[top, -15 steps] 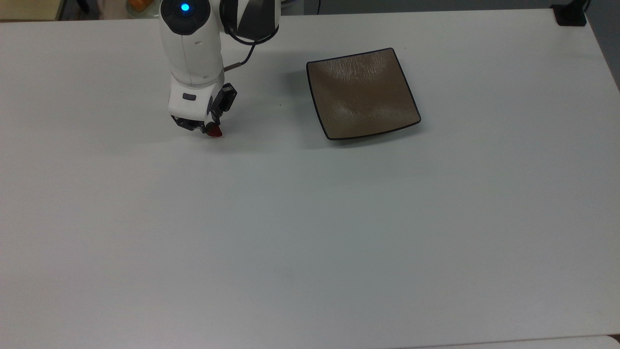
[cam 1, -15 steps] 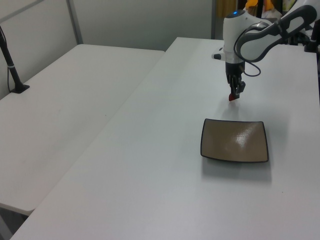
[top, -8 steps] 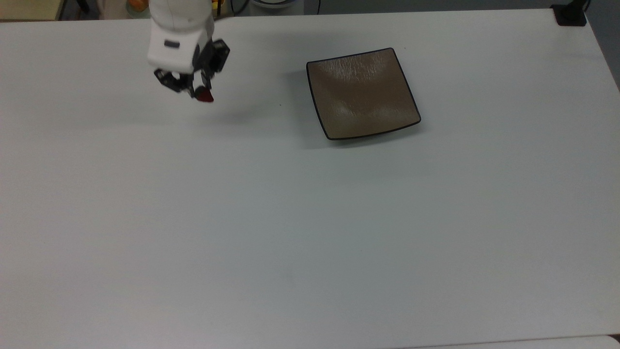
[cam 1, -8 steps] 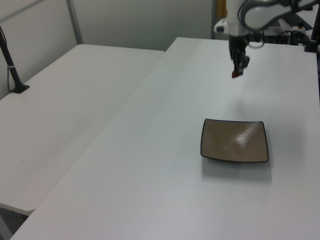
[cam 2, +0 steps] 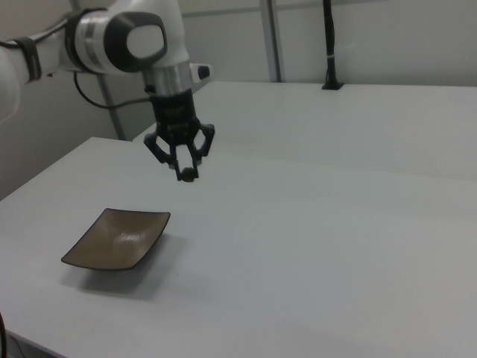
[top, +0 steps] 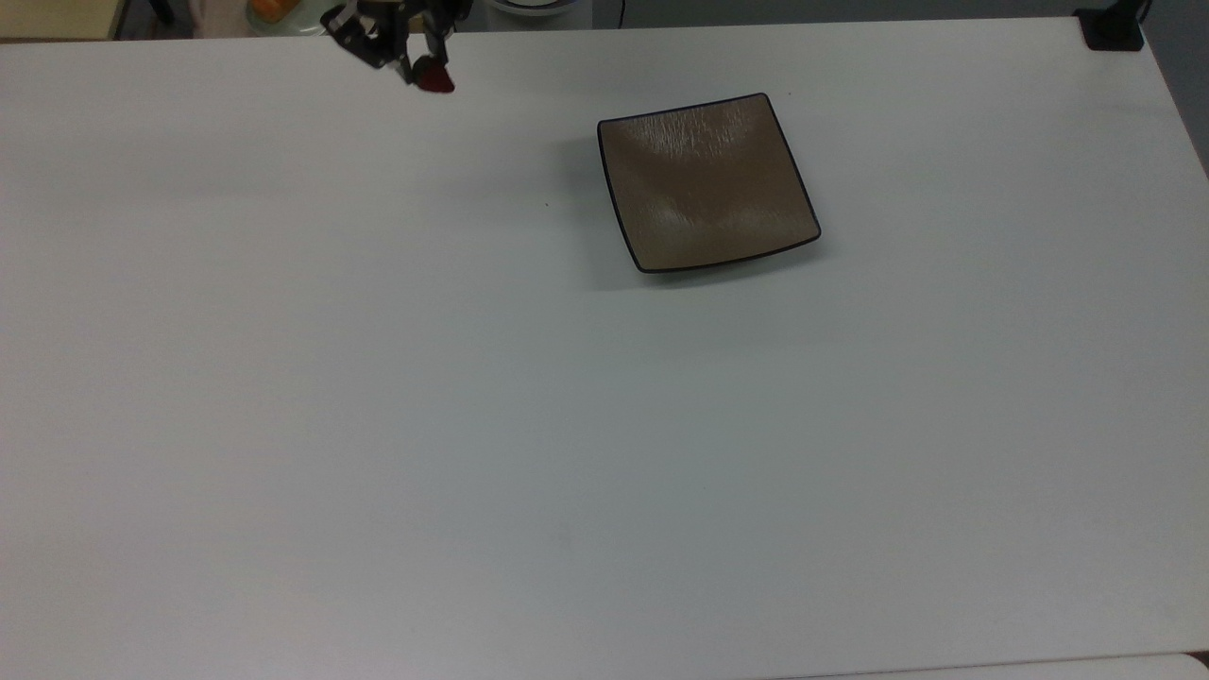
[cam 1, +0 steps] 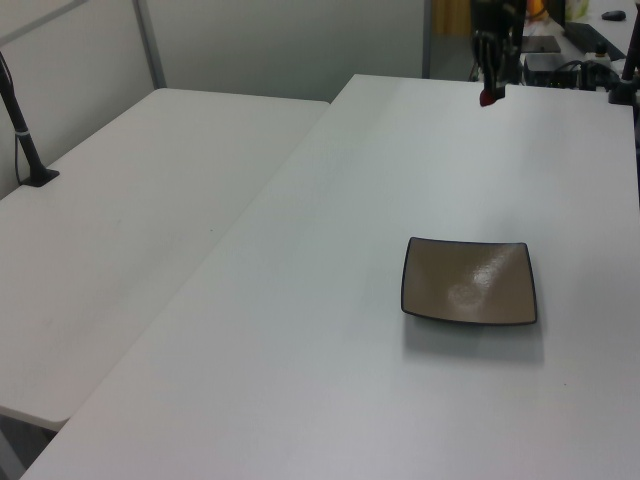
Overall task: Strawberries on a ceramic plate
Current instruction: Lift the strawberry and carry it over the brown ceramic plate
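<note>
You have the end effector [top: 422, 66] pinched on the 1 small strawberry [top: 435, 79], held in the air well above the worktop [top: 472, 425] near its far edge in the top view. The ceramic plate [top: 706, 182] sits bare on the worktop, well apart toward the top view's right, nearer that far edge than the near one.

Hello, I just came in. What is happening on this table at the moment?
A robot arm holds a small red strawberry in its gripper, with the jaws closed on it, raised above the white table. The square brown ceramic plate sits on the table with nothing on it, off to the top view's right of the strawberry. The strawberry is not yet on the plate.
</note>
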Robot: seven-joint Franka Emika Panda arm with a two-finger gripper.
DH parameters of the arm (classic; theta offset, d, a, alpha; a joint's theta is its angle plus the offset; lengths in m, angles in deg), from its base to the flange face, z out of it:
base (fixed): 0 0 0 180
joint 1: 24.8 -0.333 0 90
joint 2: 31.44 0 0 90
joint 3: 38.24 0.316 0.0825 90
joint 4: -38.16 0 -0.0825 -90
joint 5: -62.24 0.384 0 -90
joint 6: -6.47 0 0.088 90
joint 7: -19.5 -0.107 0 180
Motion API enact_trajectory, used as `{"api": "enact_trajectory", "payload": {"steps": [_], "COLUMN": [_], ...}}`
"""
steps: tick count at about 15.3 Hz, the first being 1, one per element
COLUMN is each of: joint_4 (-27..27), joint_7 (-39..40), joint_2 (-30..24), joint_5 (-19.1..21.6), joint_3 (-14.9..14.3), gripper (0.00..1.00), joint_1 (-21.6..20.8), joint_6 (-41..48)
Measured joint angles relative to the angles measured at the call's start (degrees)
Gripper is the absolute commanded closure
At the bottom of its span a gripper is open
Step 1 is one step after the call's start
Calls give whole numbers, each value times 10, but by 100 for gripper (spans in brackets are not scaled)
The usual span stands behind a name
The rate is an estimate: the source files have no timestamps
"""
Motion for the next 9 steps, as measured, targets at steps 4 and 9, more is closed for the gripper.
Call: {"api": "enact_trajectory", "payload": {"steps": [4, 9], "joint_4": [20, 17], "joint_7": [-10, -121], "joint_2": [-10, -12], "joint_5": [8, 10], "joint_3": [19, 98], "gripper": [99, 99], "joint_1": [0, -3], "joint_6": [46, 59]}}
